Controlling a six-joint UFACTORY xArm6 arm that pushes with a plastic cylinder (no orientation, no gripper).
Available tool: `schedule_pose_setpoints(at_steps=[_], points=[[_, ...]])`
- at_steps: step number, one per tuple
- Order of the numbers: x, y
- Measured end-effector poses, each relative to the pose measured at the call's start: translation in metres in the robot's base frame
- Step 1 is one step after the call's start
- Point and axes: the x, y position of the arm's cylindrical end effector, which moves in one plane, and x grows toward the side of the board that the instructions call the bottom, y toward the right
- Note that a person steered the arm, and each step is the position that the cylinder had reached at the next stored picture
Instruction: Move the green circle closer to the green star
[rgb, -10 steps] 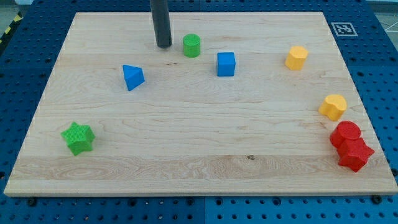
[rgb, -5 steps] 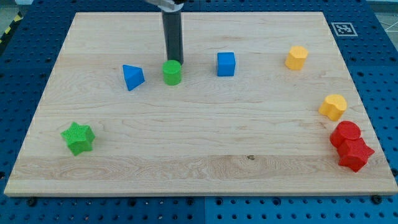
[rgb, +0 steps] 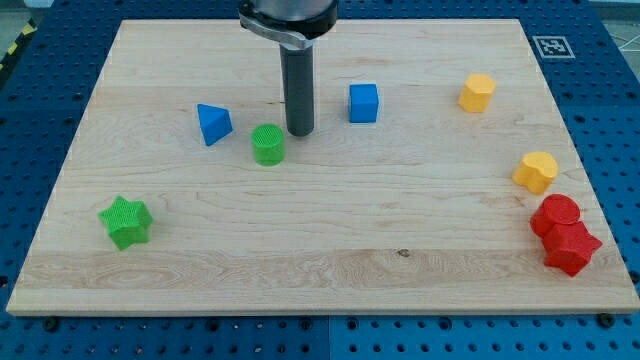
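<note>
Jaws are none: my tip (rgb: 299, 132) stands just beside the green circle (rgb: 268, 144), toward the desk's (rgb: 330, 230) top-right corner. Upright, the circle shows no heading. One green star (rgb: 125, 221) sits near the bottom-left corner.

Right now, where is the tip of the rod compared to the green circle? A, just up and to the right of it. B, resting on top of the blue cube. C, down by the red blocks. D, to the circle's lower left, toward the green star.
A: my tip sits just above and to the view's right of the green circle, between it and the blue cube.
</note>
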Motion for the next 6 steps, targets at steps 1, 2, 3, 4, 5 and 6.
schedule_pose_setpoints(at_steps=[1,2,3,4,5,6], points=[[0.019,-0.039],[0.043,-0.070],[0.041,-0.057],[0.044,-0.050],[0.050,-0.085],[0.072,-0.111]])
